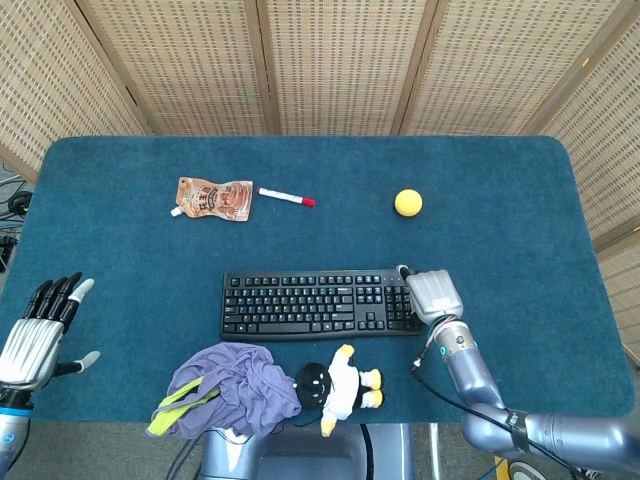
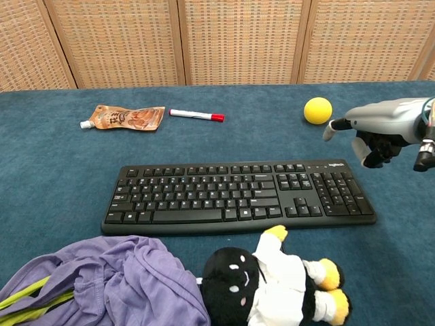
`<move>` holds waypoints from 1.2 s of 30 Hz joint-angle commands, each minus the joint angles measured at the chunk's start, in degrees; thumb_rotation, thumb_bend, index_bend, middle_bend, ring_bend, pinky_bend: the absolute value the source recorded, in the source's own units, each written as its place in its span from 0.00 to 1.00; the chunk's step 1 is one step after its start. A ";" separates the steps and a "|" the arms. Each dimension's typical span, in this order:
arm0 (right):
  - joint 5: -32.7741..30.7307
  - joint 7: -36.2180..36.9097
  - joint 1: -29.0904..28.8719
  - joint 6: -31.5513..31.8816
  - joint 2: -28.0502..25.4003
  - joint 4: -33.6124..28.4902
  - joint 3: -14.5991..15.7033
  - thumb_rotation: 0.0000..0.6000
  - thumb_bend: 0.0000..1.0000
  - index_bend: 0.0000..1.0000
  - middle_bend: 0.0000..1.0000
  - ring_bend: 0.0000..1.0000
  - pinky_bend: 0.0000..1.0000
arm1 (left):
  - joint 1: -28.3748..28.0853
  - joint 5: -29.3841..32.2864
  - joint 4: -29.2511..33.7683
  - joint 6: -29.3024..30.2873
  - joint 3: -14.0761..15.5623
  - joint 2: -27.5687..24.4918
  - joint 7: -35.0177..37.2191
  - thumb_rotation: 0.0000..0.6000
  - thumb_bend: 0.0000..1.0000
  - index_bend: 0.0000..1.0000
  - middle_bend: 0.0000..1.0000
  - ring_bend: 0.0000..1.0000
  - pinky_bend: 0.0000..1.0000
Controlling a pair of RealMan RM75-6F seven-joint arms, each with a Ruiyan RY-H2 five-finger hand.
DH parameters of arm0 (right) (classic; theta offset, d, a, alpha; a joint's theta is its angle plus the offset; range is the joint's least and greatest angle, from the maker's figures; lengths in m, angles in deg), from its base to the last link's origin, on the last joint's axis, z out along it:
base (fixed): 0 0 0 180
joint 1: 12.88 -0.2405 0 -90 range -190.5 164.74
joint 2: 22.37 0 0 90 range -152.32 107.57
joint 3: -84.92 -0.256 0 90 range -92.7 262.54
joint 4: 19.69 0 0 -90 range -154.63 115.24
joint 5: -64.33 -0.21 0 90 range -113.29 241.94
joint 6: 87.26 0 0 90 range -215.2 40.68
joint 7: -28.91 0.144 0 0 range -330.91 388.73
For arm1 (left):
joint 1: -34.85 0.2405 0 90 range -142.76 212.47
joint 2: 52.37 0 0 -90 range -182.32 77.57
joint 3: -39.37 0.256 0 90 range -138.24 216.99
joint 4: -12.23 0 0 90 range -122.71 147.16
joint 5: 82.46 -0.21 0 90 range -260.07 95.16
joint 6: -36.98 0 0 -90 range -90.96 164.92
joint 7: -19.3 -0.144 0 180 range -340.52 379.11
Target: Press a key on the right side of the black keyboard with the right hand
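Observation:
The black keyboard [image 1: 315, 303] [image 2: 238, 193] lies across the middle of the blue table. My right hand [image 1: 432, 295] [image 2: 377, 132] hovers palm down over its right end, above the number pad. In the chest view its fingers curl downward with the index finger sticking out to the left, and they hang clear of the keys. It holds nothing. My left hand [image 1: 40, 330] stays at the table's near left edge with its fingers spread, holding nothing; only the head view shows it.
A yellow ball [image 1: 408, 203] [image 2: 317, 110] sits behind the keyboard's right end. A red-capped marker [image 1: 286, 197] [image 2: 196, 115] and a brown pouch [image 1: 214, 198] [image 2: 126, 117] lie at the back left. A plush toy [image 1: 340, 385] [image 2: 272, 285] and purple cloth [image 1: 230, 385] [image 2: 102, 285] lie in front of the keyboard.

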 commanded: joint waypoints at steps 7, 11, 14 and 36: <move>-1.43 0.04 -1.38 0.43 0.87 0.77 0.94 1.00 0.95 0.15 0.75 0.66 0.49 | 0.04 0.14 -0.11 0.14 -0.07 -0.04 0.19 1.00 0.04 0.00 0.00 0.00 0.00; -2.15 0.44 -2.15 -0.22 1.14 1.42 1.25 1.00 0.96 0.15 0.75 0.66 0.49 | -0.05 0.23 -0.15 -0.08 -0.05 0.06 0.01 1.00 0.04 0.00 0.00 0.00 0.00; -2.63 0.71 -2.68 -0.63 1.37 1.95 1.64 1.00 0.96 0.15 0.75 0.66 0.49 | -0.10 0.48 -0.13 -0.30 -0.07 0.07 -0.09 1.00 0.04 0.00 0.00 0.00 0.00; -6.65 1.43 -7.15 -3.86 4.05 6.15 2.98 1.00 0.96 0.18 0.75 0.66 0.49 | -0.46 1.41 -0.44 -1.18 -0.27 0.15 -0.01 1.00 0.04 0.00 0.00 0.00 0.00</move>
